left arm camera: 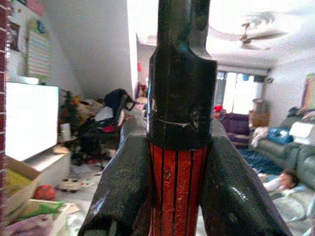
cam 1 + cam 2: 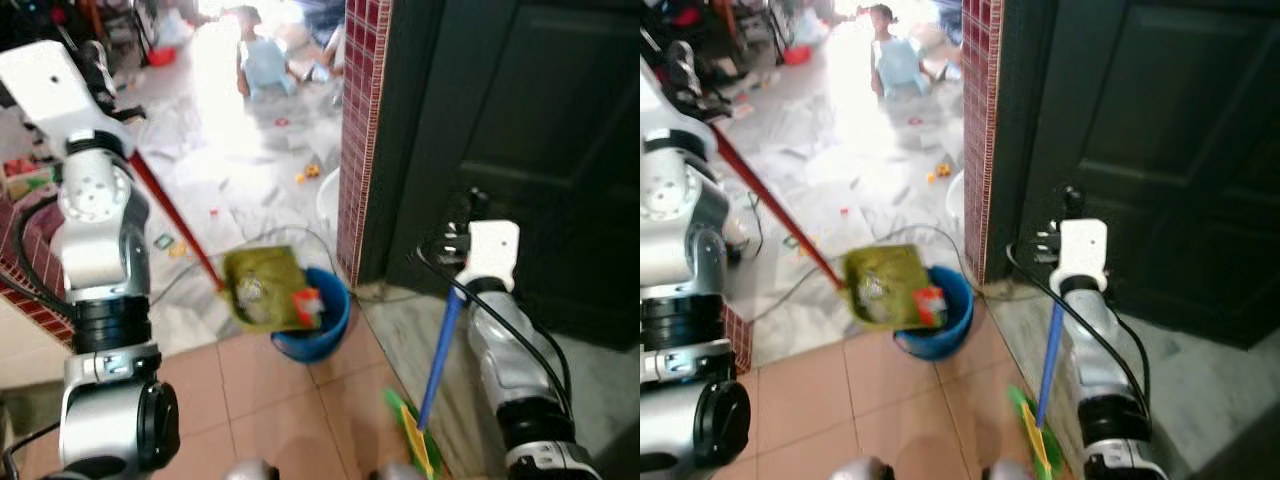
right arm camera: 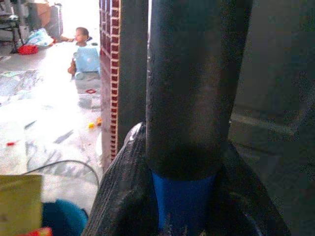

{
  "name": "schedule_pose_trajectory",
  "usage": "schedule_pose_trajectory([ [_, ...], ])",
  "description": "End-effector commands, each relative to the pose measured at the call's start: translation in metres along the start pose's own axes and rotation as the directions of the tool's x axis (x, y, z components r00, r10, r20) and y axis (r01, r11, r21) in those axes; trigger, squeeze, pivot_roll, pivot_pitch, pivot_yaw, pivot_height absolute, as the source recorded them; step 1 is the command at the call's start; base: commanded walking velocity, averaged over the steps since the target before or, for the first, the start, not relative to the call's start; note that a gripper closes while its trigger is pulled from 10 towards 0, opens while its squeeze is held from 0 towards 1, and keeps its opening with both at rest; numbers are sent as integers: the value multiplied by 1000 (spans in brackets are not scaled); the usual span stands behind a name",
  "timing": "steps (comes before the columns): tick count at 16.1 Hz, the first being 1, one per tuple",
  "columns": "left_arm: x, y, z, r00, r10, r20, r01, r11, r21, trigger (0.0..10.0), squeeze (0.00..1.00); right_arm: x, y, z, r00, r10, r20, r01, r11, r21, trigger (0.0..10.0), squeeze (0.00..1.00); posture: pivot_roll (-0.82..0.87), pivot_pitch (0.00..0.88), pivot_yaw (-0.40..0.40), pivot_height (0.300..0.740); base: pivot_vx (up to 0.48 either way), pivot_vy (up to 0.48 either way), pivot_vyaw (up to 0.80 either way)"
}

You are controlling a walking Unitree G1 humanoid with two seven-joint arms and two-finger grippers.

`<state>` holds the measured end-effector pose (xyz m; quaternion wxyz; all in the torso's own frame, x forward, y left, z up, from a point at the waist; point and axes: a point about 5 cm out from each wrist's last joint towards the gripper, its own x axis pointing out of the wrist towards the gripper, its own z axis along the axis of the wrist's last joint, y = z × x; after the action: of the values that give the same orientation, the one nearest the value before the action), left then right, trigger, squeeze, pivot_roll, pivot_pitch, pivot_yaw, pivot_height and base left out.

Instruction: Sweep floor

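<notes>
While the robot stands by a brick pillar (image 2: 362,130) and a dark door (image 2: 530,140), the head views show its left gripper (image 2: 95,62) raised high on its own side, pinching the red handle (image 2: 170,215) of a dustpan (image 2: 265,288). From that gripper the handle slants down and forward to the yellow-green pan, which hangs tilted over a blue bucket (image 2: 320,325) with scraps of litter on it. The right gripper (image 2: 462,262) holds a blue broom (image 2: 440,350) stick just below itself; the green broom head (image 2: 415,435) rests on the floor tiles (image 2: 270,400) near the robot's feet. Farther ahead, a person (image 2: 255,60) sits on the bright, littered floor. Seen from the left wrist, both black fingers (image 1: 123,191) are pressed against the red-and-black handle. Seen from the right wrist, the fingers (image 3: 123,196) clamp the broom stick where dark grip meets blue.
</notes>
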<state>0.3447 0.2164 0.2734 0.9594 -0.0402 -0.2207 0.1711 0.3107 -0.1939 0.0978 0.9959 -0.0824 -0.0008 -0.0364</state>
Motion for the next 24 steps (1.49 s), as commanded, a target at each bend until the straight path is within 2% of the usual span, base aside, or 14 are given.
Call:
schedule_pose_trajectory([
  [1,5,6,23,993,19,116,-20,1000,8,10000,0,3,5,11,999,27,43,-25,999,-42,10000,0,-90,0,35,740,0,0,0],
  [6,3,4,23,991,5,135,-11,999,41,10000,0,3,4,10,999,25,42,-23,999,-40,10000,0,-92,0,37,740,0,0,0],
  [11,-3,-4,22,982,-54,180,35,994,108,10000,0,2,4,10,999,25,42,-23,999,-40,10000,0,-93,0,34,740,0,0,0],
  [13,-16,-21,16,962,-156,225,113,975,190,10000,0,2,3,10,999,25,42,-23,999,-45,10000,0,-96,0,31,740,0,0,0],
  [14,-18,-25,15,958,-171,229,126,972,199,10000,0,2,3,10,999,24,42,-22,999,-45,10000,0,-95,0,30,740,0,0,0],
  [16,-28,-42,6,948,-233,218,193,962,193,10000,0,2,4,11,999,27,43,-25,999,-45,10000,0,-94,0,28,740,0,0,0],
  [17,-36,-57,2,932,-286,222,249,952,180,10000,0,2,6,11,998,30,46,-28,999,-44,10000,0,-95,0,27,740,0,0,0],
  [19,-42,-71,-1,921,-316,226,284,945,165,10000,0,2,7,12,998,33,47,-31,999,-43,10000,0,-98,0,27,740,0,0,0],
  [21,-43,-83,1,914,-319,251,291,946,143,10000,0,2,7,12,998,33,47,-31,999,-44,10000,0,-107,0,28,740,0,0,0],
  [24,-36,-92,7,901,-323,290,292,945,146,10000,0,2,6,12,998,30,47,-28,999,-44,10000,0,-112,0,28,740,0,0,0],
])
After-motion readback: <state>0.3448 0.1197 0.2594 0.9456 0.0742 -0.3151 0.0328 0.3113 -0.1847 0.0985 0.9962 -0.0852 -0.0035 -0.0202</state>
